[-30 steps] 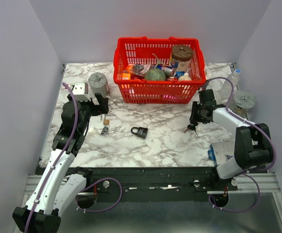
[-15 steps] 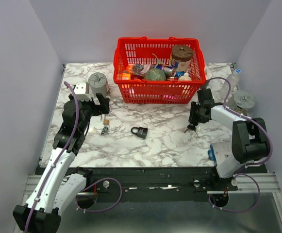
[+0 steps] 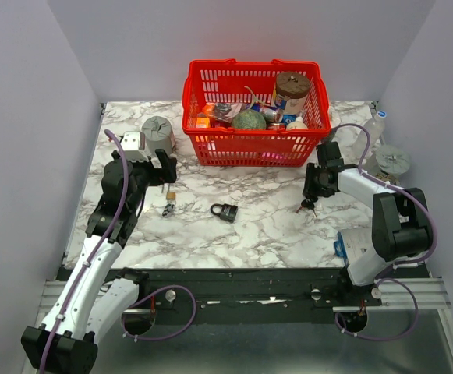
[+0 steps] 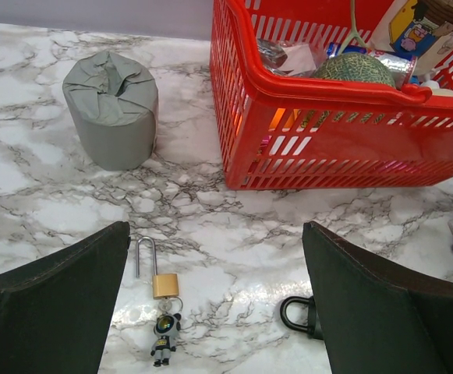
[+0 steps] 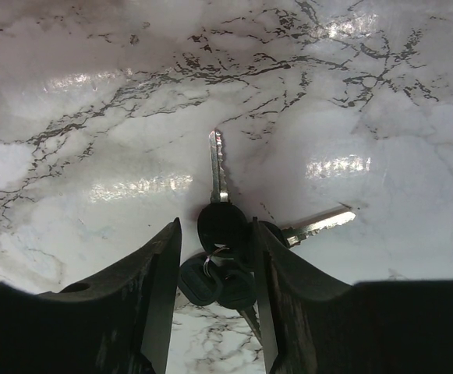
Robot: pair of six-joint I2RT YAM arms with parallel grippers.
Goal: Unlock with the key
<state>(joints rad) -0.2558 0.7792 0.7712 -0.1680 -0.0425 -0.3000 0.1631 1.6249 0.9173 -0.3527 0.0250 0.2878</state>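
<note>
Key (image 5: 223, 224) lies on the surface (image 5: 93, 117), its dark heads between my right claw's (image 5: 214, 234) half-closed fingers; I cannot tell if they pinch it yet. Catching several heads at once, I risk a blade twisting or slipping loose, then missing the padlock (image 3: 224, 211), well apart to the left.

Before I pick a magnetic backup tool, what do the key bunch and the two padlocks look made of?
The key bunch: dark matte heads, likely plastic-covered; thin blades that glint, so bare metal, alloy unclear. The black padlock: dark body and shackle, probably coated metal. The small padlock: yellow-gold, brass-looking body with a silvery shackle.
</note>
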